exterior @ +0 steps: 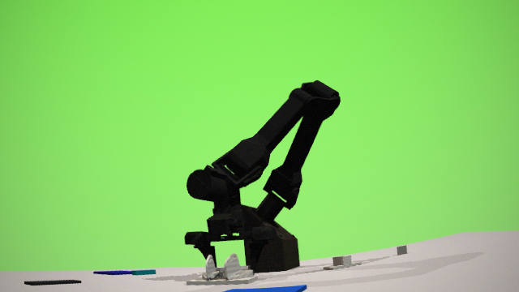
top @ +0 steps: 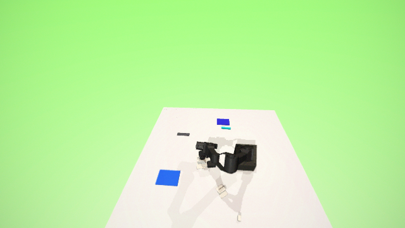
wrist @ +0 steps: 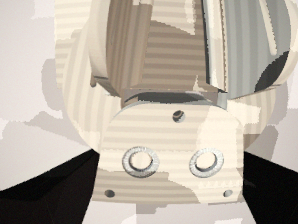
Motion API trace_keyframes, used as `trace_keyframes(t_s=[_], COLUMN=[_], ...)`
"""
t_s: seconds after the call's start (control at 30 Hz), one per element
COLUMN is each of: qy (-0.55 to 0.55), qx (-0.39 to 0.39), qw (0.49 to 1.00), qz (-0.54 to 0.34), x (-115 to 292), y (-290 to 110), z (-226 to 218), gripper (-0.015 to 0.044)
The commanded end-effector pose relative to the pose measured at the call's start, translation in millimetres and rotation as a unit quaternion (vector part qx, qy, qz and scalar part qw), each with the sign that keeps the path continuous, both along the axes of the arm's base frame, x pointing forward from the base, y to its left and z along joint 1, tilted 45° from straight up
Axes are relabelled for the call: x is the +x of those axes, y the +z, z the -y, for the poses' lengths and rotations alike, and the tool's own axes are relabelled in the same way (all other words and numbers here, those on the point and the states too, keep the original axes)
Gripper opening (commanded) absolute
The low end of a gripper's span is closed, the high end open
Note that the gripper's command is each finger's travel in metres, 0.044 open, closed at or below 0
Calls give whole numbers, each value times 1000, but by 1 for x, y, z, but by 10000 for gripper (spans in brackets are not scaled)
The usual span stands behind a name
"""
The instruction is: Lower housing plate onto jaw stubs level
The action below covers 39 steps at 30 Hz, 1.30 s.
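Cream housing plate with two ringed holes (wrist: 171, 135): between the fingertips, over the cream base with its two upright curved jaws (exterior: 220, 281) (wrist: 80, 112). Black gripper (exterior: 227, 245) (wrist: 166, 157) clamped on the plate's sides, pointing down. I judge the lowering step in hand, near its end; cannot tell if the plate is fully seated. Next: check level, press lightly if proud, open, lift straight up. Blue square (top: 168, 177) (exterior: 268, 289) lies apart.

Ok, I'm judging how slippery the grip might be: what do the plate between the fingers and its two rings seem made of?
Housing plate: probably matte cream plastic, with fine parallel bands like print layers.

Two rings: perhaps metal; they look silvery grey with a speckled sheen.
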State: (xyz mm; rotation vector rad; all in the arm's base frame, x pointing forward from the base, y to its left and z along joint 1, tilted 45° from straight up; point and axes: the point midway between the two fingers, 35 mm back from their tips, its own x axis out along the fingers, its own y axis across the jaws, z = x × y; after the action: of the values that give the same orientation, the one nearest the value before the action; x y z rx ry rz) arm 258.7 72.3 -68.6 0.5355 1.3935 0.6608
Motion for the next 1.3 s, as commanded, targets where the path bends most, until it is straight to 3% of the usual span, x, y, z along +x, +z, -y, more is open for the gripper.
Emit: trace_keyframes(t_s=[0.0,0.27,0.4,0.87,1.13,1.27], qy=[1,1,0,0,1,1], qx=[2,2,0,0,0,0], qw=[1000,1000,1000,1000,1000,1000], qz=[-2,-2,0,0,-1,-1], x=[0,0,0,0,-3,-4], y=[-1,-1,0,1,52,53], z=[-2,-2,0,2,52,53], gripper=[351,351,440,440,440,440])
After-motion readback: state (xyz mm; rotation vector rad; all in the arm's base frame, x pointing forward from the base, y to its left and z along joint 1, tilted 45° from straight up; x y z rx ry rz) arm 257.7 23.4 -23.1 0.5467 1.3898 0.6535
